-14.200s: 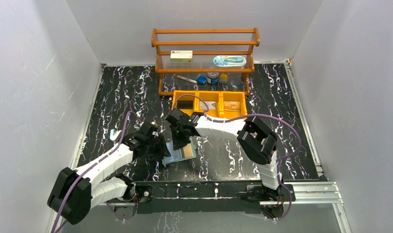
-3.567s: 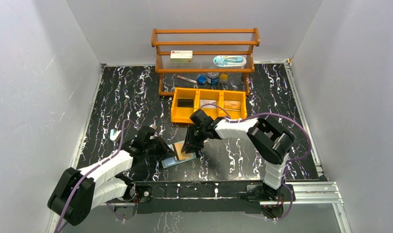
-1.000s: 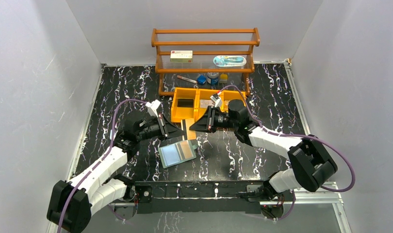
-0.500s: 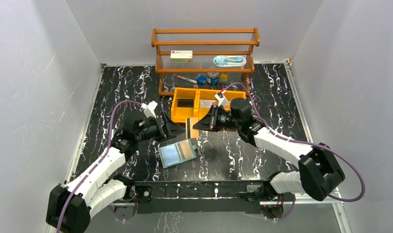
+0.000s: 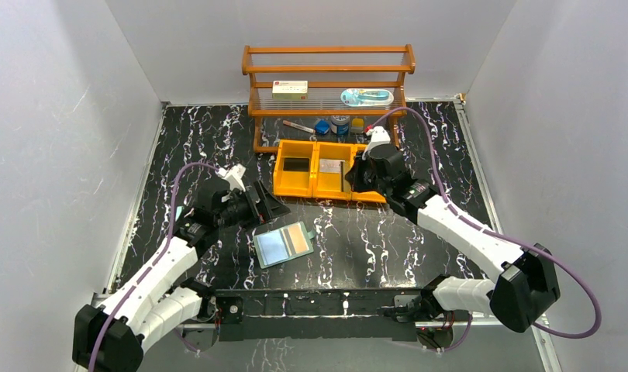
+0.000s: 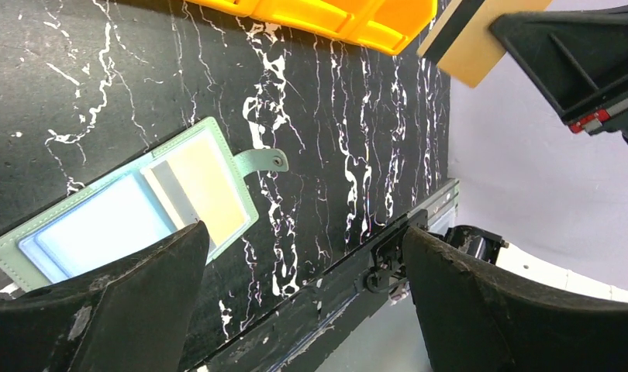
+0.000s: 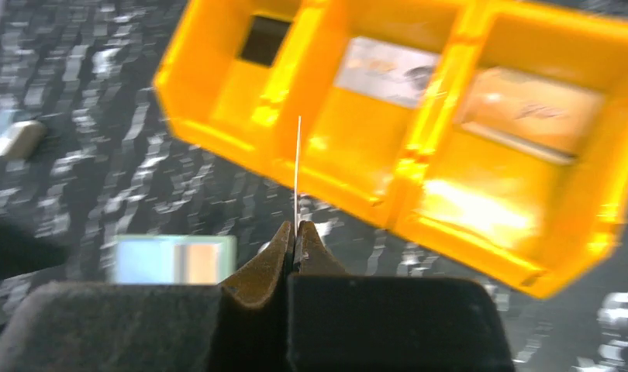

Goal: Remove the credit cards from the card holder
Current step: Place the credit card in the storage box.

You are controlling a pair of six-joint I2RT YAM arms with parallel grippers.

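overall, a black marble-veined table [image 5: 202,147] carries a wooden shelf rack [image 5: 329,70] at its far edge and, just in front of it, an orange three-compartment bin [image 5: 295,188]. the left gripper [image 6: 303,248] hovers with its fingers spread wide and nothing between them, above and just beyond the card holder [image 5: 285,243]. the right gripper [image 7: 295,232] has its jaws pressed together on a thin credit card [image 6: 474,43], held edge-on above the bin's near wall. the sage-green card holder lies open and flat on the table between the two arms, snap tab out, well apart from both grippers; an orange-tan rectangle [image 5: 299,237], apparently a card, shows in one half. a dark card [image 5: 296,164], a greyish card [image 5: 330,166] and a tan card [image 7: 528,105] each lie in a separate bin compartment.
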